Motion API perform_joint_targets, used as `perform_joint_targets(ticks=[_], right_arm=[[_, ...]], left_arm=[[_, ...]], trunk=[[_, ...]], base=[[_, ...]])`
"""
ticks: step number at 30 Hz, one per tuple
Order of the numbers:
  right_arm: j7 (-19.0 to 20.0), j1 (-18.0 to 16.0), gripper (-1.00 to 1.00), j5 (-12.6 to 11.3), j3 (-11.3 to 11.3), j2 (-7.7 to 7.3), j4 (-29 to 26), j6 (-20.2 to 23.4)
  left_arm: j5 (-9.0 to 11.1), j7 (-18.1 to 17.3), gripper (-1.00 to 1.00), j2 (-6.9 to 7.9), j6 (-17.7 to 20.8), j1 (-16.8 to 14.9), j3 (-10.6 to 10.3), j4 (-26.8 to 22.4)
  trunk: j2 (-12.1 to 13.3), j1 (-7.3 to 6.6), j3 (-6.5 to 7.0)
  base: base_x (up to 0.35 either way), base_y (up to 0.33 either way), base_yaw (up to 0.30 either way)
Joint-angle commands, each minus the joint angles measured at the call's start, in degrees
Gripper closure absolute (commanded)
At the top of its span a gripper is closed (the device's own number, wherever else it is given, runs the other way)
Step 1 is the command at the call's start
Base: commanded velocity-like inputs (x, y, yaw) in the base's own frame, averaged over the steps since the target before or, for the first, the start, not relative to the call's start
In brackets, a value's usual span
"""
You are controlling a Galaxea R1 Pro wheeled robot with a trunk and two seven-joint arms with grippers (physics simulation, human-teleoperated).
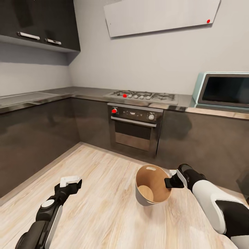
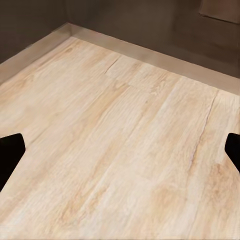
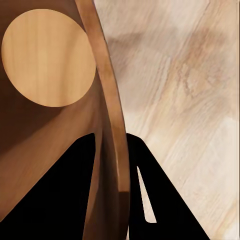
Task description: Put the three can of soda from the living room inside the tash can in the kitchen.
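The microwave [image 1: 226, 90] (right side) is cut by the frame edge.

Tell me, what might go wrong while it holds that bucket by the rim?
1. The right gripper pinches only the thin rim of the trash can, so the can might slip or swing.
2. The can already sits tilted; it may tip further.
3. It holds no cans, so carrying it costs time.

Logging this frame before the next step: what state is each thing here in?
tash can: tilted, held off the floor, empty inside, rim pinched by the right gripper.
right gripper: shut on the bin's wall, one finger inside, one outside.
left gripper: open, holding nothing, over bare floor.
oven: door closed.
upper cabinets: doors closed.
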Motion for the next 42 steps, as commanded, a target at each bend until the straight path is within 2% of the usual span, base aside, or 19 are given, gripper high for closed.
perform_joint_targets(ticks=[1,7,10,13,17,23,42], right_arm=[[0.2,0.0,1.00,-1.3,-0.5,-0.01,-0.1,0.2],[0.2,0.0,1.00,-1.6,-1.0,-0.31,-0.3,1.7],[0.2,-0.1,1.00,-1.7,-0.9,-0.43,-0.3,1.9],[0.2,-0.1,1.00,-1.8,-0.8,-0.35,-0.4,2.0],[0.2,0.0,1.00,-1.8,-0.6,-0.02,-0.3,2.1],[0.2,0.0,1.00,-1.8,-0.7,0.61,-0.2,2.2],[0.2,0.0,1.00,-1.7,-0.6,0.66,-0.1,2.2]], left_arm=[[0.0,0.0,-1.00,-0.06,-0.2,0.0,0.1,0.1],[-0.2,0.3,-1.00,-0.32,-0.9,0.0,0.4,0.2],[-0.5,0.3,-1.00,-0.32,-2.4,0.0,0.4,1.0],[-0.4,0.4,-1.00,-0.29,-5.5,0.1,0.5,5.0],[-0.3,0.4,-1.00,-0.28,-7.4,0.1,0.5,7.4],[-0.4,0.5,-1.00,-0.28,-8.5,0.1,0.5,8.4],[-0.6,0.5,-1.00,-0.28,-9.3,0.1,0.5,8.7]], trunk=[[0.4,-0.23,0.19],[2.8,-1.55,1.27],[4.0,-2.21,1.81],[5.2,-2.86,2.34],[6.8,-3.74,3.06],[9.2,-5.06,4.14],[16.9,-9.23,7.55]], base=[[0.000,0.000,0.000],[0.000,0.000,0.000],[0.000,0.000,0.000],[0.000,0.000,0.000],[0.000,0.000,0.000],[0.000,0.000,0.000],[0.000,0.000,0.000]])
